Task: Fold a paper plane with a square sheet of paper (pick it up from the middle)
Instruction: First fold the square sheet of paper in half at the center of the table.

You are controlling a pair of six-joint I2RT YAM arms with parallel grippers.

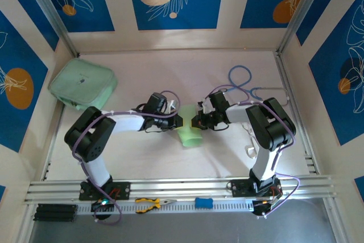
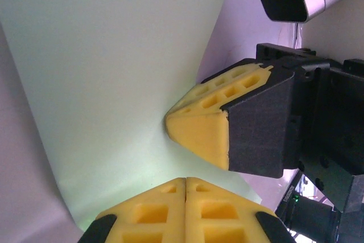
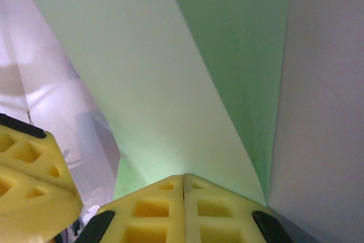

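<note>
The left fingers and the right fingers are being pressed together on opposite sides of the creased square sheet of paper in the middle of the bench.

— What are the two arms wearing?
— The left arm and the right arm are both showing black joint housings with white shells between them, and a purple cable is running along each.
— And the jaws?
— Both pairs are wearing bright yellow fingers moulded with square recesses. Black corner pieces are flanking them, and a blocky black mount is backing the right pair.
</note>
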